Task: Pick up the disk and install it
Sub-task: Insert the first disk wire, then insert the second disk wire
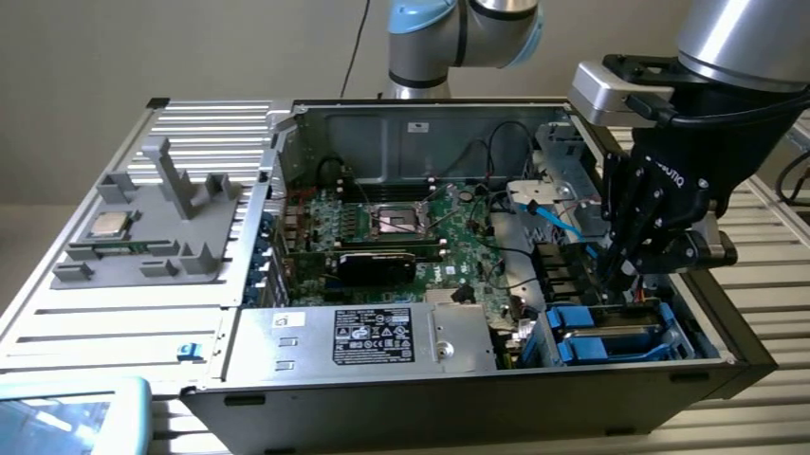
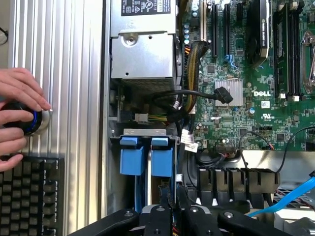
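The disk (image 1: 610,334) stands on edge in the drive bay at the front corner of the open computer case, on the exterior view's right. Its bright blue carrier frames a grey top. In the wrist view its two blue handles (image 2: 147,157) stand side by side in the bay. My gripper (image 1: 617,284) hangs just above the disk's far edge, pointing down. In the wrist view the gripper (image 2: 174,191) has its black fingers (image 2: 165,199) drawn close together right beside the blue handles, with nothing seen between them.
The case holds a green motherboard (image 1: 418,237), a big silver box with a black-and-white label (image 1: 367,336) and blue cables (image 1: 557,223). A grey fixture with a small square chip (image 1: 108,226) sits on the exterior view's left. A person's hand (image 2: 17,103) rests on a knob beside a keyboard (image 2: 29,196).
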Motion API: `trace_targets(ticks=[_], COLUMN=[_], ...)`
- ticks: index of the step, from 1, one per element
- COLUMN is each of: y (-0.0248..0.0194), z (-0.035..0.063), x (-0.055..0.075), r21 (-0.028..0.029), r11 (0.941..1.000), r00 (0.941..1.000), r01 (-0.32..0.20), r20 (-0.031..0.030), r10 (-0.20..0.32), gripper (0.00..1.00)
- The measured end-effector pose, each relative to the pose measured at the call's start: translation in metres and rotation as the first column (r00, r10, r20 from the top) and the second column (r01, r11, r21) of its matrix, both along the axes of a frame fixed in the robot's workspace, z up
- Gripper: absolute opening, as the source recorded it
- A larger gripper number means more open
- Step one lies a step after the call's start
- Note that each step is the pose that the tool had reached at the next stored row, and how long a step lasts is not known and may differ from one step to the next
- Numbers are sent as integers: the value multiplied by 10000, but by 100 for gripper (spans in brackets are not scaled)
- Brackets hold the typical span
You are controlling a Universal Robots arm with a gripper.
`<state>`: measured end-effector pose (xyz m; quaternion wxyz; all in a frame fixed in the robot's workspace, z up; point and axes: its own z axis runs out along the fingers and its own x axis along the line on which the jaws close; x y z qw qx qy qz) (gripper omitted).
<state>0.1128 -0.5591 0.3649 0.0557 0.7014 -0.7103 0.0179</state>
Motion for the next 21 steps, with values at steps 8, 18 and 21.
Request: trace_targets(ticks=[8,18,21], y=[11,10,10], z=[61,62,62], x=[-3,-7,-6], r21=[-147,-150,-150], r11=[9999,9999,9999], r00=[10000,10000,10000], r01=[1,2,1], r20=[-2,3,4], r10=[-1,-2,-1], gripper=[16,16,16])
